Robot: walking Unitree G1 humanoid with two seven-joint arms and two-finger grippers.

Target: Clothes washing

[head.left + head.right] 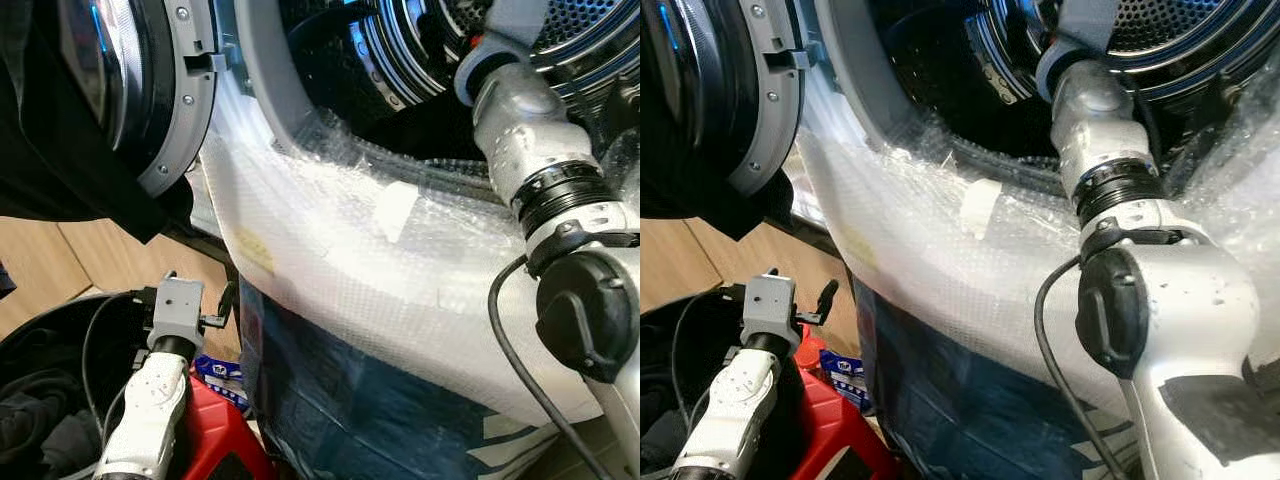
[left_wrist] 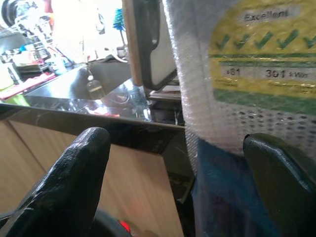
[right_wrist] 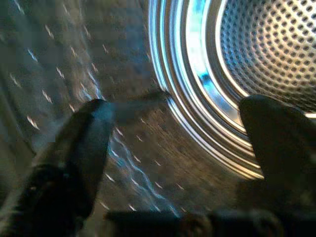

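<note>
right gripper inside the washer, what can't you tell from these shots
- Drum contents: the right wrist view catches a blurred slice of rim and perforated wall; its floor is cut off.
- Right gripper: fingers spread with nothing between them, but in the head views the forearm hides it.
- Dark clothes in the basket: cut off at the left eye view's edge, count unclear.
- Yellow label: small print blurred under bubble wrap.

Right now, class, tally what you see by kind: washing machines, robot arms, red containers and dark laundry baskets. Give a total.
Washing machine: 1
Robot arms: 2, left arm and right arm
Red container: 1
Dark laundry basket: 1
Total: 5
</note>
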